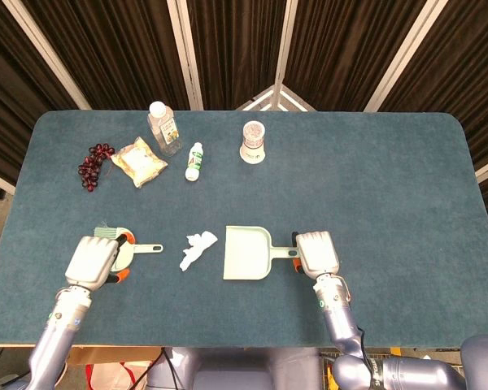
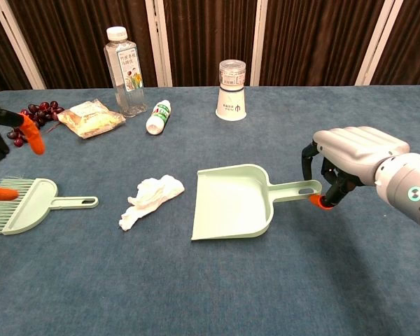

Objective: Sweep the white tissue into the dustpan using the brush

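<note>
1. The white tissue (image 1: pixel 197 248) lay crumpled on the blue surface (image 1: pixel 390 179), lower centre of the head view, between the brush (image 2: pixel 28 204) on its left and the dustpan (image 1: pixel 246 253) on its right. It touched neither.

2. My right hand (image 1: pixel 315 253) was curled over the end of the dustpan handle; in the chest view the orange fingertips (image 2: pixel 315 200) sat against the handle tip. I judged this a light hold, not a full wrap.

3. My left hand (image 1: pixel 93 261) hovered over the brush head at the lower left of the head view, covering most of it. In the chest view orange fingertips and parts of the black fingers showed at the left edge, apart, above the bristles. I judged it spread, holding nothing; contact with the brush could not be told.

4. Step in hand, as I read it: take up the brush. To do it well I wanted the grip on the handle, which pointed toward the tissue, not on the bristle end below the palm.

5. The dustpan's open lip faced the tissue, so a sweep left to right along that line should carry it in. I meant to keep the right hand pressing the pan flat.

6. Risk: light tissue could roll under the bristles or ride over the lip.

7. Grapes (image 1: pixel 93 163), snack packet (image 1: pixel 139 162), bottles and cup sat in the upper frame, well apart from the work.
</note>
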`<state>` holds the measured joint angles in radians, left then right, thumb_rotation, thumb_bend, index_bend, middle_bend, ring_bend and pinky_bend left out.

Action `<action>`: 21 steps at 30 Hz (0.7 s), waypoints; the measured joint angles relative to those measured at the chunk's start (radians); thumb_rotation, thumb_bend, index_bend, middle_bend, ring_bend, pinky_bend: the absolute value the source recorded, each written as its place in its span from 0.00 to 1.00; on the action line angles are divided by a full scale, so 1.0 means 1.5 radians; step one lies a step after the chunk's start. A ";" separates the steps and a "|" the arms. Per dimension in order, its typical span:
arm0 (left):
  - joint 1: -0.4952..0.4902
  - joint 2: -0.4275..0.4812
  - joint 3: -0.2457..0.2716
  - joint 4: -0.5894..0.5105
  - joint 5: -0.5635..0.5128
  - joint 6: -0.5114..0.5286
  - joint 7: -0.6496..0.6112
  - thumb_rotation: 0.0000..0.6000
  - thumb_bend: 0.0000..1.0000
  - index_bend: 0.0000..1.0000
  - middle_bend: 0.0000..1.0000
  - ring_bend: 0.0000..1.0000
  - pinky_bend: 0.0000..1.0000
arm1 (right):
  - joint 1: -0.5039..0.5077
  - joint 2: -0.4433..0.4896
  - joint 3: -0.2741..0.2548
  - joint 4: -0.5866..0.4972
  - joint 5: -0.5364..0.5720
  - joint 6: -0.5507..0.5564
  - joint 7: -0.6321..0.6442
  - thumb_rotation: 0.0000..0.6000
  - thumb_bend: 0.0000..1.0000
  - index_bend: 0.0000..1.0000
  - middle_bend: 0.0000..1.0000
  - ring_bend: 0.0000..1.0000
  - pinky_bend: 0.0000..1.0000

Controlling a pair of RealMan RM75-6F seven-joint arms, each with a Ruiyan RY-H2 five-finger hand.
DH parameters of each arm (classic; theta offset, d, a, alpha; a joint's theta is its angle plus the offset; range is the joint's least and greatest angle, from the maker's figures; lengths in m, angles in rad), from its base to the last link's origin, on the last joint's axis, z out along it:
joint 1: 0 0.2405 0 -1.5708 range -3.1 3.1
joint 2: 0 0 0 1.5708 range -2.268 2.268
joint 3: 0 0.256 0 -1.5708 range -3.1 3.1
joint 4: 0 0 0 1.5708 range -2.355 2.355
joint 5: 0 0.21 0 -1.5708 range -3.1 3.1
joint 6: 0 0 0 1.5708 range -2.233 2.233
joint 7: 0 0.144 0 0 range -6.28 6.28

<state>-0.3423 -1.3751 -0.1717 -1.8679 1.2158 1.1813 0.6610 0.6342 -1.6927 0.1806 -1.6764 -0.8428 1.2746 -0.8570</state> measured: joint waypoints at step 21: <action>-0.111 -0.134 -0.018 0.094 -0.179 0.014 0.184 1.00 0.30 0.43 0.86 0.84 0.90 | 0.016 -0.003 0.006 0.035 0.009 -0.011 -0.002 1.00 0.38 0.57 0.88 0.87 0.86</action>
<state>-0.5090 -1.5768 -0.1989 -1.7275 0.9473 1.2029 0.9367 0.6580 -1.6971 0.1898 -1.6245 -0.8287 1.2586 -0.8600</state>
